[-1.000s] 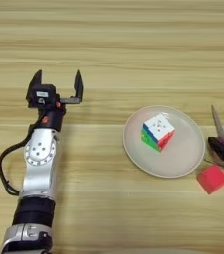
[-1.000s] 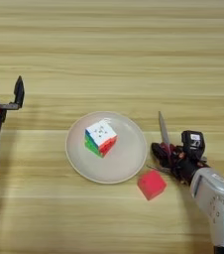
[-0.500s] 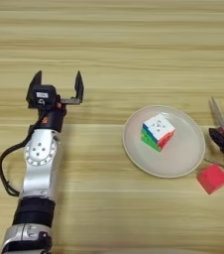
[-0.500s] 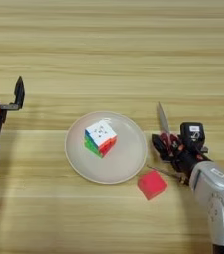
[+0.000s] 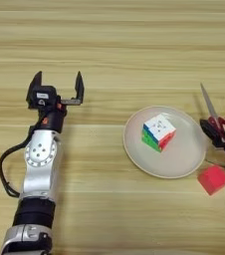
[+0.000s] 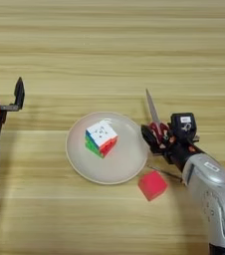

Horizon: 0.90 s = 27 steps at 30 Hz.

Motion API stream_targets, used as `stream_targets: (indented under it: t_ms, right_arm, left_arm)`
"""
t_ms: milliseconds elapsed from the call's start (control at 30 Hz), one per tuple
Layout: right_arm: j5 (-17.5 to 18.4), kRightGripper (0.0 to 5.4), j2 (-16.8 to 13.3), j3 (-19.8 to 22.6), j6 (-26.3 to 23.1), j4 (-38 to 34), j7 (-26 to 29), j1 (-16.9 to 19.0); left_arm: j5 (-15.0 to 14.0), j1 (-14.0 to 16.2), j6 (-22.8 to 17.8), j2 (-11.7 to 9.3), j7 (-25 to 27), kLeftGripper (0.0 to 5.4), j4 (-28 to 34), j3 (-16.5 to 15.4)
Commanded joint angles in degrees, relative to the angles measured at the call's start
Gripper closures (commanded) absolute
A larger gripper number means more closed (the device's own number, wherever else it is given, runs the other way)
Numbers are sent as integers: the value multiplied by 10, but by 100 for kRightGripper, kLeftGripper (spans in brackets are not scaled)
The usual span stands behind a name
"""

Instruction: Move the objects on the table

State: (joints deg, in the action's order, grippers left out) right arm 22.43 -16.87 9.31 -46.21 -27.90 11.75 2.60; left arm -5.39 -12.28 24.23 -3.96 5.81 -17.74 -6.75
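A multicoloured puzzle cube (image 5: 159, 132), white face up, lies in the middle of a round off-white plate (image 5: 184, 155). Just past the plate's right rim, my right gripper (image 6: 159, 135) is shut on the red handles of the scissors (image 6: 151, 108). One silver blade points away from me; a separate thin dark object lies on the table beside the plate. My left gripper (image 5: 58, 79) stands open and empty over the bare table (image 5: 112, 45), far left of the plate.
A small red block (image 6: 152, 185) lies on the wood just below the plate's right side, close under my right forearm. My left arm's silver forearm and a black cable run down the left side.
My right gripper has carried the scissors left and slightly away from me, up to the plate's right rim. Cube, plate, red block and left arm have not moved.
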Motion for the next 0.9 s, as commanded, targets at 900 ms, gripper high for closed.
stream_targets:
  t_ms: [900]
  right_arm:
    - [-51,158,-28,-120,-11,7,18,28]
  left_arm:
    - [-2,-7,5,-3,3,0,-2,0]
